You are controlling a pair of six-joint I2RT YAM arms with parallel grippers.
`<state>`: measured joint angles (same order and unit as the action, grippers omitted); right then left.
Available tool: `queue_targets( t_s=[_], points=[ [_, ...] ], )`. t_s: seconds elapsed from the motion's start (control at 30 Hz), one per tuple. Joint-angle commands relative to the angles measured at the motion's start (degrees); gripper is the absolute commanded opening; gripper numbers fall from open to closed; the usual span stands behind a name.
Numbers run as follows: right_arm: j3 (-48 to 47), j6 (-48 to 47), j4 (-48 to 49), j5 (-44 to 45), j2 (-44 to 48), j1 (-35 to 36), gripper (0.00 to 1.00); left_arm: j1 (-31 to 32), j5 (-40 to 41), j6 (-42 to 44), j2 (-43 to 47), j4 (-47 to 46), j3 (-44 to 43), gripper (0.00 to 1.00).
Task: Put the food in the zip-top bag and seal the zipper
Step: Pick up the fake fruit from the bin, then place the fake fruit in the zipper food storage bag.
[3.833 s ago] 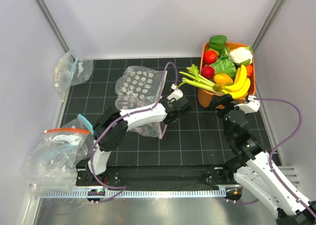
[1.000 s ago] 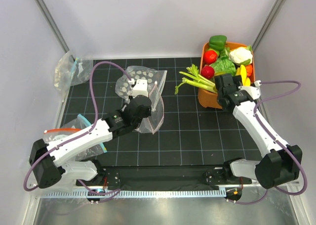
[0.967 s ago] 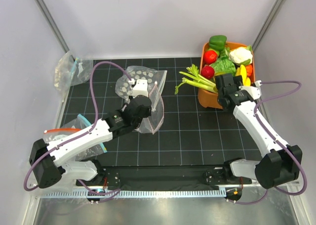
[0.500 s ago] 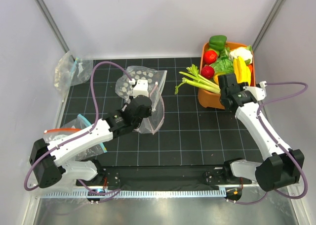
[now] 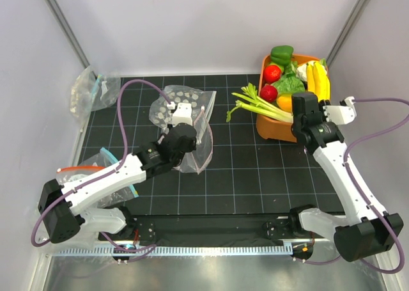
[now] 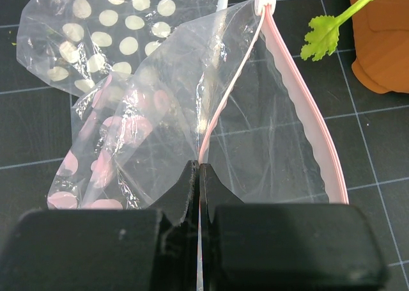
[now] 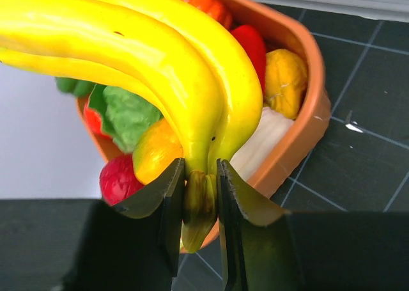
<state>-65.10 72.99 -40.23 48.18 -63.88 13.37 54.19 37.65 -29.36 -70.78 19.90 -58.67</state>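
My right gripper (image 7: 200,166) is shut on the brown stem of the yellow banana bunch (image 7: 160,54). The bunch (image 5: 319,80) hangs lifted over the right side of the orange bin (image 5: 271,128), by the gripper (image 5: 312,94). A small red fruit (image 5: 269,93) and green lettuce (image 5: 291,84) lie in the bin. The dotted zip-top bag (image 5: 182,105) lies mid-table. My left gripper (image 6: 199,166) is shut on one lip of its pale pink zipper (image 6: 307,125), and the mouth gapes open to the right. From above, that gripper (image 5: 186,117) sits over the bag.
Celery stalks (image 5: 252,102) stick out over the bin's left rim. A green pepper (image 5: 281,53), a tomato and other toy produce fill the bin. Plain clear bags lie at the far left (image 5: 92,93) and near left (image 5: 70,195).
The right gripper closed on the banana stem and raised the bunch out of the bin, swinging it up and right. The left arm rose, lifting the bag by its zipper.
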Motion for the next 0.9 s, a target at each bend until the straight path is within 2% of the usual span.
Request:
queue_targets(
  t_s=[0.0,0.2,0.5,0.67,0.8,0.87],
  points=[
    [0.1,-18.0,12.1,-6.9,3.2,0.0,0.01,-0.1,0.5,0.6,0.0,-1.8,-1.6,0.00],
    [3.4,-27.6,16.0,-17.1,6.9,-0.1,0.01,-0.1,2.1,0.9,-0.4,-1.0,-2.0,0.00],
    [11.6,-42.9,23.9,-41.7,16.9,0.0,0.01,-1.1,3.2,0.5,-1.8,-0.5,-2.5,0.00],
    [14.9,-45.9,27.7,-53.9,21.0,0.0,0.01,-2.6,0.4,-0.3,-1.6,-0.4,-2.2,0.00],
    [16.2,-45.6,33.1,-67.5,20.4,0.1,0.01,-2.6,-2.3,-1.2,-1.0,-0.1,-2.4,0.00],
    [16.7,-45.5,35.4,-70.8,19.7,0.6,0.01,-2.6,-3.5,-1.6,-0.5,-0.1,-2.3,0.00]
  ],
)
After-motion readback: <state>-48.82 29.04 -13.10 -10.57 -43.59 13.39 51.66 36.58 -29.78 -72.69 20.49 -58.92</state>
